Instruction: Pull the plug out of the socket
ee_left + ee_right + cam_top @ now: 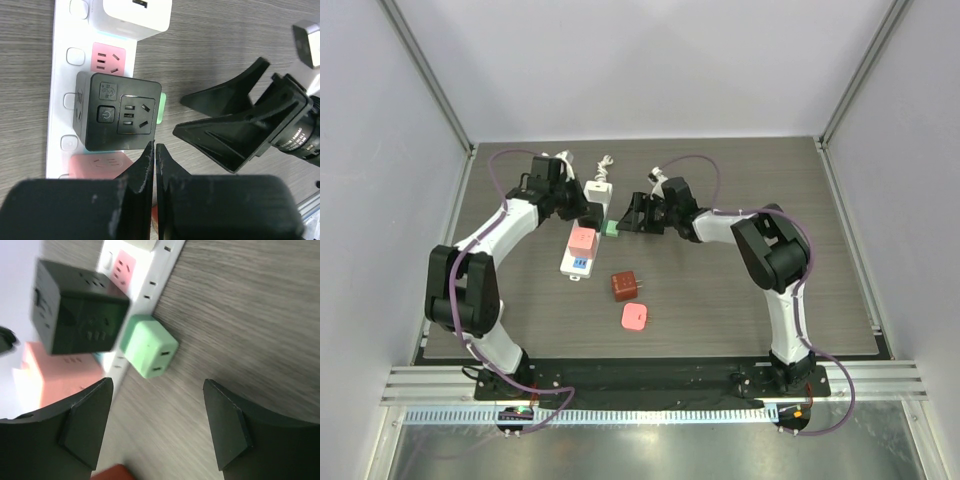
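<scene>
The white power strip (pixel 570 264) lies slantwise at the table's middle. It carries a white plug (pixel 598 190), a black cube adapter (pixel 120 112) and a pink plug (pixel 582 240). A green plug (pixel 611 228) sits against its right side and also shows in the right wrist view (pixel 149 346). My left gripper (pixel 154 146) is shut and empty, its tips at the black adapter's corner. My right gripper (pixel 157 385) is open, just short of the green plug. In the top view it (pixel 628 218) sits right of the strip.
A dark red plug (pixel 624 286) and a loose pink plug (pixel 634 317) lie on the table in front of the strip. The strip's short cord (pixel 606 163) points to the back. White walls enclose the table.
</scene>
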You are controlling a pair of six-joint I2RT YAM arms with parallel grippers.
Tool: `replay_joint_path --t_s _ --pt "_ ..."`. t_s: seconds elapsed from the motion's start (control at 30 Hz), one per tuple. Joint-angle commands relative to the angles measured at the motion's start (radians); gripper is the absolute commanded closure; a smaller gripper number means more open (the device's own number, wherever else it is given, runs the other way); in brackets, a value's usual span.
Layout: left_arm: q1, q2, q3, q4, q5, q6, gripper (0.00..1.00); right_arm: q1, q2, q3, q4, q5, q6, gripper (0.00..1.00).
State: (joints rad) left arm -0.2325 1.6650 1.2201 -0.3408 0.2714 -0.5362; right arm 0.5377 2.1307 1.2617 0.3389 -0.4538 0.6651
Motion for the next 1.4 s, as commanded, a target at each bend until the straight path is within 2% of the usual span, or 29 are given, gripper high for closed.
replay_joint_path --t_s 0.0,0.1,0.13,0.27,0.37,0.5,0.73,1.0,1.37 --pt "0.004 -0.002 0.016 0.010 0.003 0.007 0.98 0.005 -0.070 0.060 -0.214 0.076 -0.379 0.21" --pt "0.005 0.013 0.028 -0.003 0.005 0.005 0.99 0.018 -0.113 0.077 -0.276 0.044 -0.563 0.21" --pt "0.005 0.015 0.033 -0.009 0.003 0.005 1.00 0.024 -0.127 0.068 -0.290 0.061 -0.699 0.21" --pt "0.009 0.032 0.041 -0.021 -0.001 0.004 1.00 0.041 -0.160 0.036 -0.273 0.054 -0.943 0.21" --pt "0.010 0.044 0.044 -0.023 -0.003 -0.002 1.00 0.050 -0.155 0.016 -0.218 0.041 -1.051 0.21" --pt "0.010 0.061 0.051 -0.033 -0.015 -0.011 1.00 0.062 -0.101 0.094 -0.300 0.003 -1.157 0.23" --pt "0.010 0.047 0.047 -0.012 0.003 -0.028 1.00 0.090 0.012 0.226 -0.333 0.001 -1.223 0.25" --pt "0.041 0.076 0.056 -0.010 0.037 -0.054 1.00 0.119 0.109 0.355 -0.373 0.012 -1.213 0.25" --pt "0.041 0.096 0.055 -0.007 0.035 -0.062 1.00 0.139 0.167 0.395 -0.373 0.009 -1.204 0.33"
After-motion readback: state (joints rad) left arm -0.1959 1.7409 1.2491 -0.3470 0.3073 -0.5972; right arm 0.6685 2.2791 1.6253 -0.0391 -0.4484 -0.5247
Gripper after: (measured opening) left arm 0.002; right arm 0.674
